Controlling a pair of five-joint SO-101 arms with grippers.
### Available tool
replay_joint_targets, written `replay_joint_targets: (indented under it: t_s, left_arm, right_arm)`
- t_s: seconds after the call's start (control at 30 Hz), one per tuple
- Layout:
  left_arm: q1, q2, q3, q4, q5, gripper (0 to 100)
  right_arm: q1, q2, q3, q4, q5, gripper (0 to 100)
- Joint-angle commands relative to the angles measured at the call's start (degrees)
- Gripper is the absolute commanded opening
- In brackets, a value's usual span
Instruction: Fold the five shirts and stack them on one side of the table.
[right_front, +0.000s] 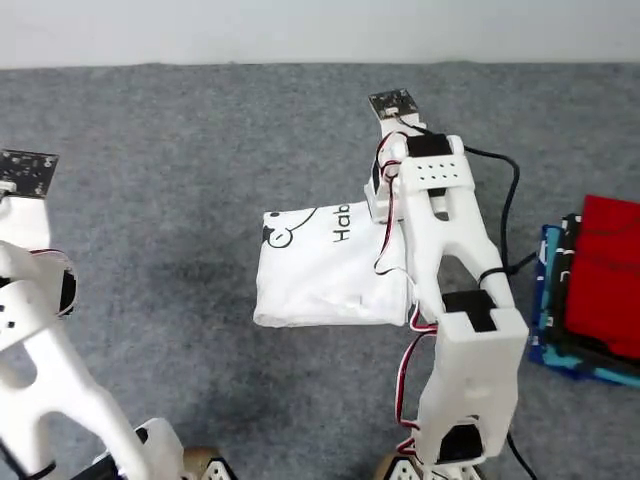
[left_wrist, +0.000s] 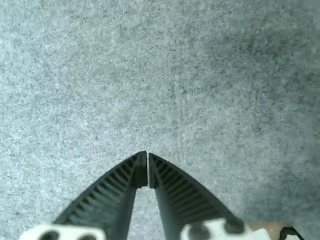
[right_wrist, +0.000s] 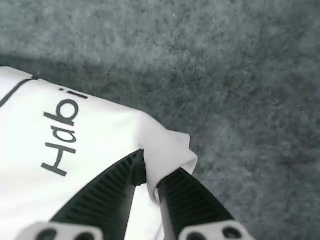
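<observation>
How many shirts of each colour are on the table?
white shirt: 1, in the middle
red shirt: 1, on top of the pile at the side
black shirt: 1, under the red one
blue shirts: 2, one light and one dark, at the bottom of the pile
Total: 5 shirts that I can tell apart; the pile may hide more.

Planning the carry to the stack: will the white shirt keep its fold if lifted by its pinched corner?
Probably not: the white shirt is soft cloth, its corner bunching in the right gripper, so it would likely sag and unfold. It looks light. Pushed, it may wrinkle on the fuzzy grey mat rather than slide.
</observation>
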Motion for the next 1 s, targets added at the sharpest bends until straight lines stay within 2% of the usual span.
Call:
replay_joint_targets:
  t_s: [0.0, 0.17, 0.3, 0.47, 0.6, 0.8, 0.97]
  left_arm:
    - [-0.3, -1.3, -0.3, 0.1, -0.4, 1]
    - [-0.3, -1.4, -0.3, 0.1, -0.4, 1]
    - [-0.3, -1.8, -0.3, 0.1, -0.4, 1]
    - [-0.4, -1.8, -0.6, 0.2, -0.4, 1]
    - [-0.8, -1.9, -0.7, 0.5, -0.2, 1]
    - [-7.7, -1.9, -1.4, 0.4, -0.3, 1]
    - [-11.2, -1.9, -1.8, 0.4, -0.4, 1]
  right_arm:
    - [1.0, -0.8, -6.3, 3.7, 0.5, 7.2]
    - [0.5, -0.8, -13.4, 13.8, 0.1, 23.8]
    - [-0.5, -0.8, -18.7, 20.6, 0.4, 18.2]
    - [-5.1, -0.9, -21.6, 27.5, 0.6, 0.0]
    - [-11.1, -1.2, -18.8, 27.5, 0.6, 0.9]
    - [-23.9, -0.9, -13.3, 27.4, 3.0, 0.9]
    - [-29.9, -0.7, -9.2, 24.9, 3.0, 0.9]
